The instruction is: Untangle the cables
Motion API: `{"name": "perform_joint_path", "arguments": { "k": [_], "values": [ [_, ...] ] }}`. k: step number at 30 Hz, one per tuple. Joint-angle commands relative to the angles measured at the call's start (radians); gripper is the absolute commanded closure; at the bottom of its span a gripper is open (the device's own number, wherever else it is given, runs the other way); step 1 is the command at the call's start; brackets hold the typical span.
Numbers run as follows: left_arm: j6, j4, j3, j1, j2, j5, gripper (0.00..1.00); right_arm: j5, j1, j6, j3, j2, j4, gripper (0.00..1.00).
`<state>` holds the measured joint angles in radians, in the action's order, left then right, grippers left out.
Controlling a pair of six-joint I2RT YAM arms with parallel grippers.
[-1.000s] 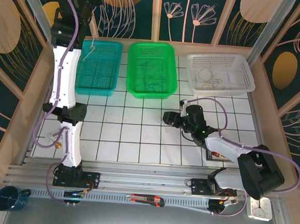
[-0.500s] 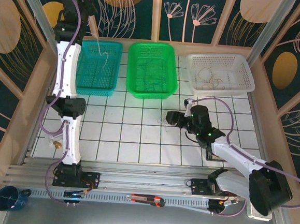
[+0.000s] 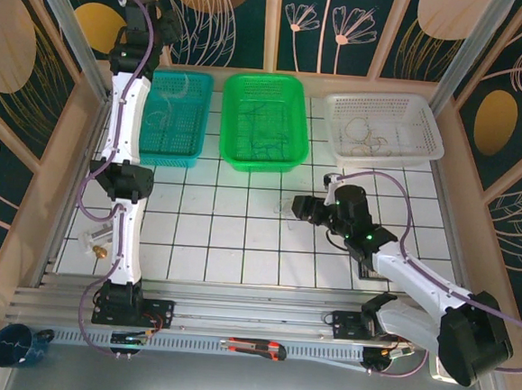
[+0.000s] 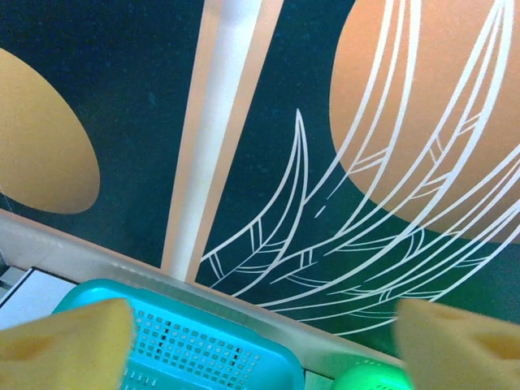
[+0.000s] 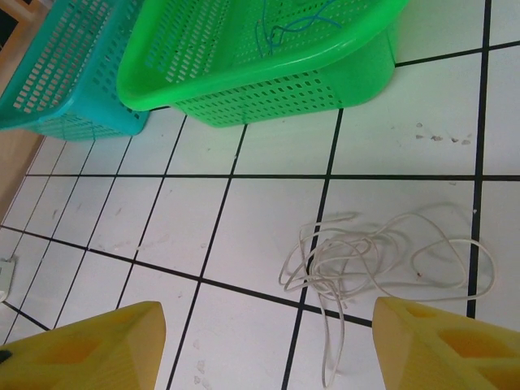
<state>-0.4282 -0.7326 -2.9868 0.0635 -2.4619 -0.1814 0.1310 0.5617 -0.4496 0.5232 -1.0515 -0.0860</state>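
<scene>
Three baskets line the far edge of the tiled table [image 3: 221, 237], and we take them from the left. Over the teal basket [image 3: 166, 158] the left arm reaches high toward the patterned wall [image 4: 268, 122]. The left gripper [image 3: 157, 24] has its jaws spread wide and released, with nothing between the yellow fingers [image 4: 69, 341]. A faint white cord [image 3: 181, 87] seems to lie inside that basket, too thin for us to be certain.

Next comes the green basket [image 3: 261, 166], with thin dark blue cords [image 3: 264, 132] curled on its floor. In front of it, on the bare tiles, lies a white tangle [image 5: 366, 256] of loose loops, one end trailing toward the near edge. The right gripper [image 3: 298, 207] hangs low just beside it, jaws apart and grasping nothing, clear of the tangle.

At the far right, the white basket [image 3: 386, 160] holds pale yellow cords [image 3: 367, 136] in small loops.
</scene>
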Motion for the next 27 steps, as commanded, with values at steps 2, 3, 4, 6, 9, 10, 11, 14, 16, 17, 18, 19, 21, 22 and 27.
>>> {"name": "perform_joint_path", "arguments": {
  "k": [2, 3, 4, 6, 9, 10, 11, 14, 16, 17, 18, 19, 21, 22, 27],
  "values": [
    [-0.012, -0.033, -0.023, -0.004, 0.056, -0.007, 0.01, -0.015, -0.008, 0.024, 0.018, 0.008, 0.011, 0.32],
    [-0.018, -0.046, -0.022, -0.004, 0.070, -0.008, 0.01, -0.012, -0.009, 0.026, 0.019, 0.002, 0.007, 0.32],
    [-0.023, -0.060, -0.022, -0.003, 0.080, -0.003, 0.01, -0.010, -0.009, 0.026, 0.019, -0.003, 0.002, 0.32],
    [-0.037, -0.108, -0.021, -0.003, 0.106, 0.006, 0.01, -0.006, -0.038, 0.029, 0.018, -0.018, -0.005, 0.32],
    [-0.046, -0.217, -0.022, -0.003, 0.143, 0.022, 0.01, -0.001, -0.045, 0.029, 0.020, -0.040, -0.018, 0.32],
    [-0.044, -0.247, -0.022, -0.003, 0.152, 0.024, 0.01, 0.002, -0.045, 0.030, 0.020, -0.049, -0.023, 0.32],
    [-0.041, -0.282, -0.023, -0.003, 0.165, 0.027, 0.01, 0.004, -0.048, 0.031, 0.021, -0.059, -0.030, 0.32],
    [-0.038, -0.359, -0.023, -0.003, 0.199, 0.056, 0.01, 0.006, -0.055, 0.036, 0.026, -0.090, -0.042, 0.32],
    [-0.041, -0.385, -0.022, -0.002, 0.224, 0.089, 0.01, 0.008, -0.062, 0.039, 0.033, -0.115, -0.051, 0.32],
    [-0.041, -0.398, -0.022, -0.002, 0.239, 0.105, 0.01, 0.009, -0.067, 0.042, 0.039, -0.128, -0.053, 0.32],
    [-0.043, -0.409, -0.022, -0.002, 0.255, 0.112, 0.01, 0.009, -0.071, 0.043, 0.045, -0.142, -0.056, 0.32],
    [-0.044, -0.416, -0.022, -0.002, 0.270, 0.117, 0.01, 0.009, -0.075, 0.043, 0.049, -0.154, -0.059, 0.32],
    [-0.046, -0.430, -0.022, -0.002, 0.304, 0.135, 0.01, 0.009, -0.089, 0.041, 0.064, -0.184, -0.062, 0.32],
    [-0.047, -0.438, -0.022, -0.002, 0.318, 0.139, 0.01, 0.010, -0.092, 0.041, 0.071, -0.198, -0.062, 0.32],
    [-0.047, -0.475, 0.013, -0.002, 0.401, 0.156, 0.01, 0.021, -0.112, 0.046, 0.109, -0.267, -0.071, 0.33]
  ]
}}
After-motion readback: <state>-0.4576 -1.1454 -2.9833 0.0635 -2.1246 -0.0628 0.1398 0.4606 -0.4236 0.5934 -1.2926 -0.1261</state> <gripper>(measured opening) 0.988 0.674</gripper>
